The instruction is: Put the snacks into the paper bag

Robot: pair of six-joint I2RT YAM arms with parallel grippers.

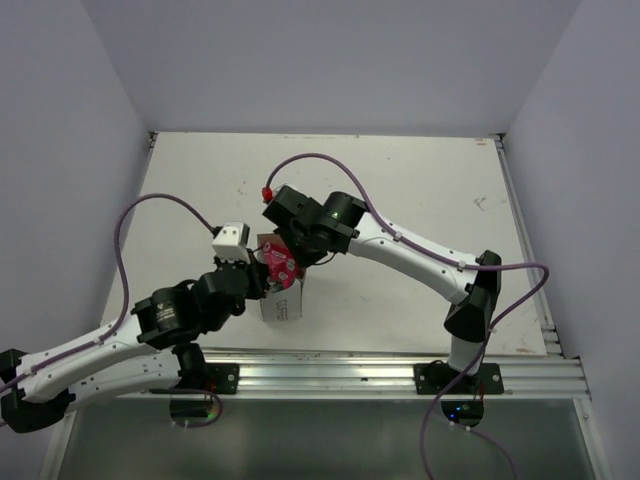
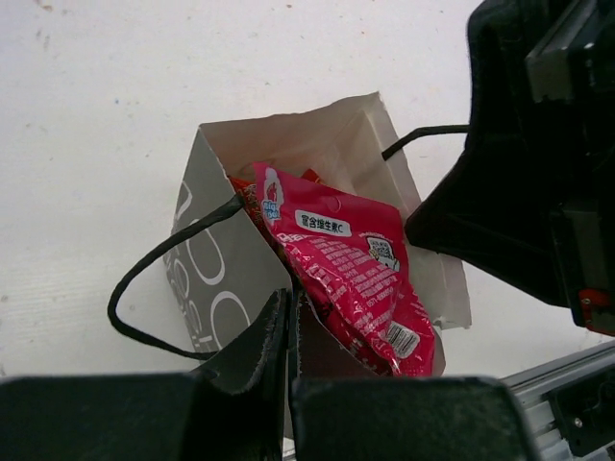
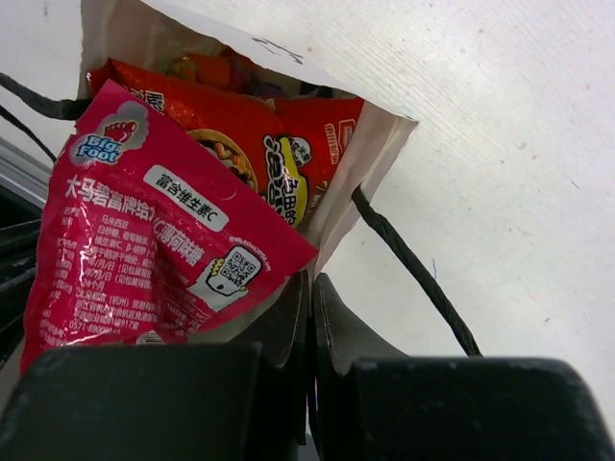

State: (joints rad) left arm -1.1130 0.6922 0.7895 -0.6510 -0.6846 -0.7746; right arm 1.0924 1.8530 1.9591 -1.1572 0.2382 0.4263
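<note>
i see left gripper point(image 2: 293, 331) and right gripper point(image 3: 309, 317) each clamped on the paper bag point(image 2: 207, 259) rim; magenta packet point(image 2: 346, 279) overlies red-orange packet point(image 3: 259, 125) inside.

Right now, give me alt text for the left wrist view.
A magenta packet sticks up out of an open white paper bag, leaning over its near rim. The left gripper pinches that rim; the dark right arm fills the upper right.

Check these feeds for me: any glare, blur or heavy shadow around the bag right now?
Top external: even light, soft shadows, but the arms hide part of the paper bag. Left wrist: magenta packet sharp, print readable; left gripper a dark blur. Right wrist: small glints on the foil, no washout; right gripper black and out of focus.
</note>
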